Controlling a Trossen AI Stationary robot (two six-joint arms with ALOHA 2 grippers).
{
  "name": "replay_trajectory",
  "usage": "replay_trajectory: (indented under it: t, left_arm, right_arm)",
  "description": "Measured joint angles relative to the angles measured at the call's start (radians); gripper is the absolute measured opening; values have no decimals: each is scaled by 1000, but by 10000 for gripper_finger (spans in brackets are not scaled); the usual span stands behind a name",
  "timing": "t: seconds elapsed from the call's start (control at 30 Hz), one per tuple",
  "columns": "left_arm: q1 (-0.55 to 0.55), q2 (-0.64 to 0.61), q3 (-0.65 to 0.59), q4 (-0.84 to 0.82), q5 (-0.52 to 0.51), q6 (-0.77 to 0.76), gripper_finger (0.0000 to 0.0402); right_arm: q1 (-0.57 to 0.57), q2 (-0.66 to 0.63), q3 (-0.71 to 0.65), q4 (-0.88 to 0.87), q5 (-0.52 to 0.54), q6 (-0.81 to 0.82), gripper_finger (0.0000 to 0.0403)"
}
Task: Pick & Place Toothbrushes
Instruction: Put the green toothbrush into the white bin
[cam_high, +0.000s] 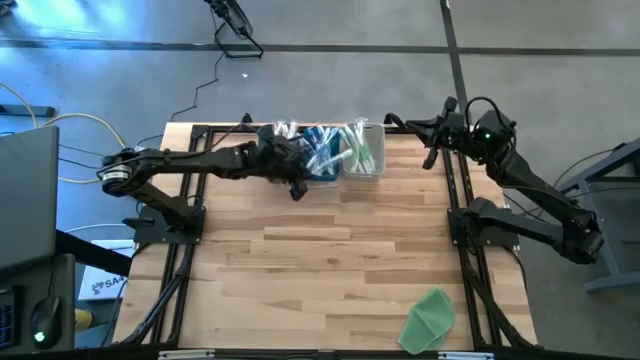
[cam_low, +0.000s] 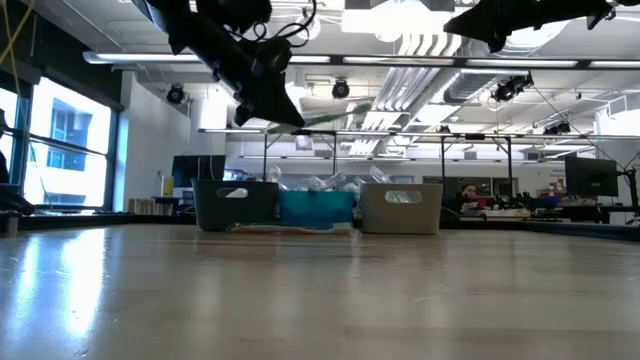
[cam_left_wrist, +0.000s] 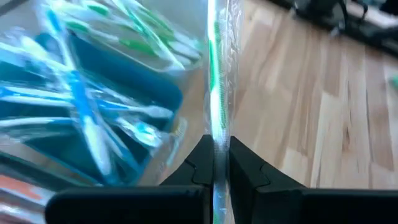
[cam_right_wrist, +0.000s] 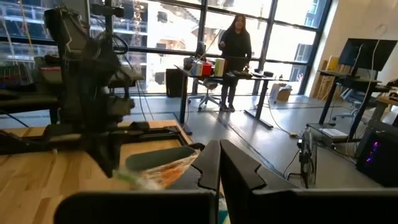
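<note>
Three bins stand side by side at the table's far edge: a dark one (cam_low: 235, 205), a teal one (cam_low: 315, 208) and a pale one (cam_low: 400, 208). Wrapped blue toothbrushes (cam_left_wrist: 87, 118) lie in the teal bin and green ones (cam_high: 358, 148) in the pale bin. My left gripper (cam_left_wrist: 219, 155) hangs above the bins (cam_low: 270, 100), shut on a green toothbrush (cam_left_wrist: 214, 74). At the far right corner, my right gripper (cam_right_wrist: 219, 163) is held high, shut and empty. My left gripper pinches the green toothbrush, in its clear wrapper (cam_left_wrist: 217, 134), between its two fingertips. The brush runs forward out of the fingers, along their line. The fingers slant down from the table's left. The brush is lifted clear of the bins.
A flat green cloth-like sheet (cam_high: 430, 318) lies near the table's front right corner. Bare wood (cam_high: 330, 260) spans the middle of the table. Black frame rails (cam_high: 460, 200) run along both sides. A person (cam_right_wrist: 236, 50) stands in the room beyond.
</note>
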Motion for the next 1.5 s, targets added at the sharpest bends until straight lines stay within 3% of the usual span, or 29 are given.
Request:
replay_trajectory:
  t: [0.53,0.8,0.97,1.17,1.5]
  left_arm:
    - [81,-57,1,110,2,-77,12]
    - [117,-57,92,108,-16,-77,12]
    - [119,-57,176,115,-103,-72,12]
    - [125,-57,225,114,-123,-77,12]
    - [152,-57,226,129,-124,-163,12]
  right_arm:
    - [0,3,0,1,31,-16,3]
    - [0,15,0,21,39,-16,3]
    - [0,68,0,123,39,6,3]
    - [0,170,0,263,31,86,3]
    - [0,316,0,354,14,191,3]
